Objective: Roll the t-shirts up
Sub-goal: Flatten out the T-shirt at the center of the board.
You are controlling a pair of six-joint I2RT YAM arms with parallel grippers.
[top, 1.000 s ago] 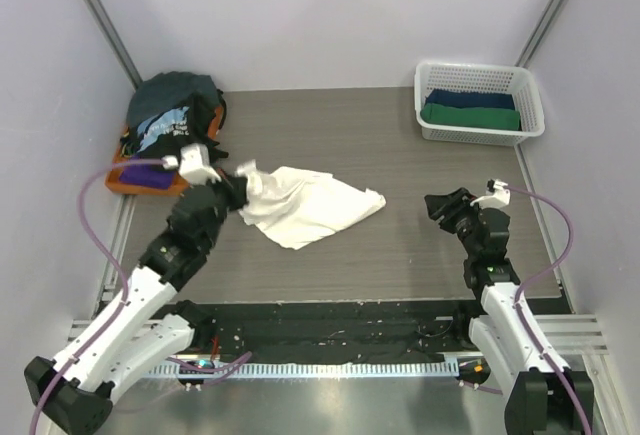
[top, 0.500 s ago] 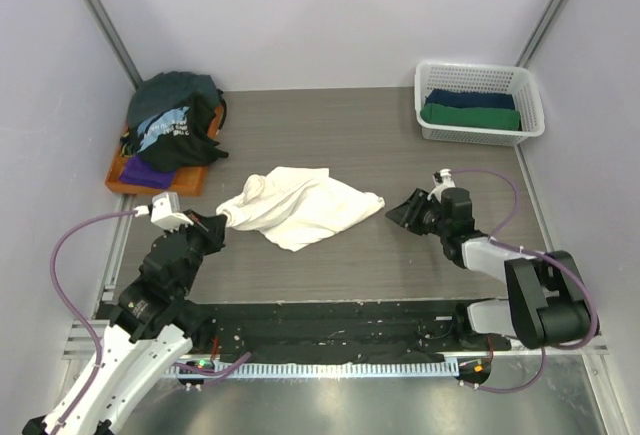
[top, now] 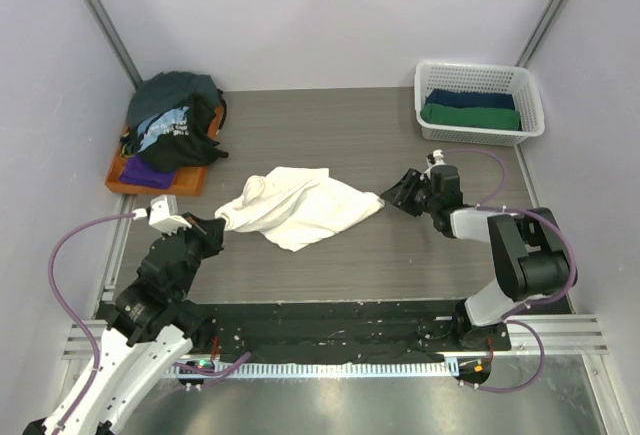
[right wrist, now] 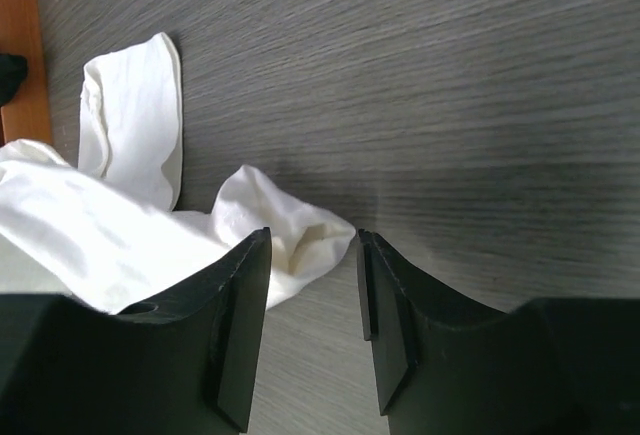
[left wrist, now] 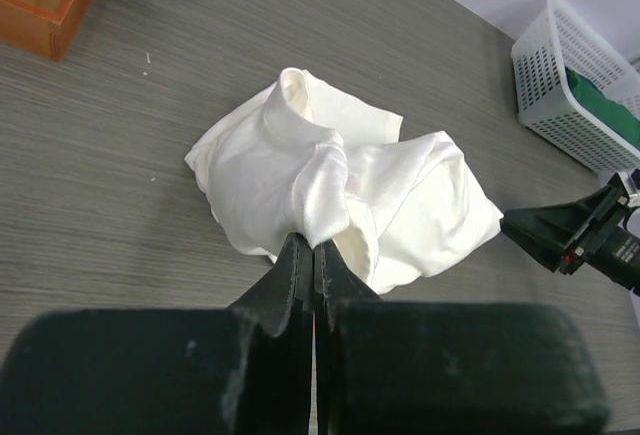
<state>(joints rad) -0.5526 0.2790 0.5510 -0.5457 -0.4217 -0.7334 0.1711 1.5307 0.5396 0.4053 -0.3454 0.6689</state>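
A crumpled cream-white t-shirt (top: pixel 300 207) lies in the middle of the table. My left gripper (top: pixel 218 223) is at its left edge, shut on a fold of the cloth (left wrist: pixel 322 187), with both jaws pressed together in the left wrist view (left wrist: pixel 312 241). My right gripper (top: pixel 392 198) reaches low across the table to the shirt's right corner. Its jaws stand open (right wrist: pixel 313 242), and that corner (right wrist: pixel 296 231) lies just at their tips, ungripped. More t-shirts (top: pixel 176 120), black, teal and purple, are heaped at the back left.
The heap sits on an orange tray (top: pixel 121 181) against the left wall. A white lattice basket (top: pixel 478 136) at the back right holds folded green (top: pixel 470 115) and navy shirts. Side walls close in on both sides.
My left arm drew back toward the near left, pulling the shirt's left edge with it. My right arm stretched left and low until its open jaws reached the shirt's right corner.
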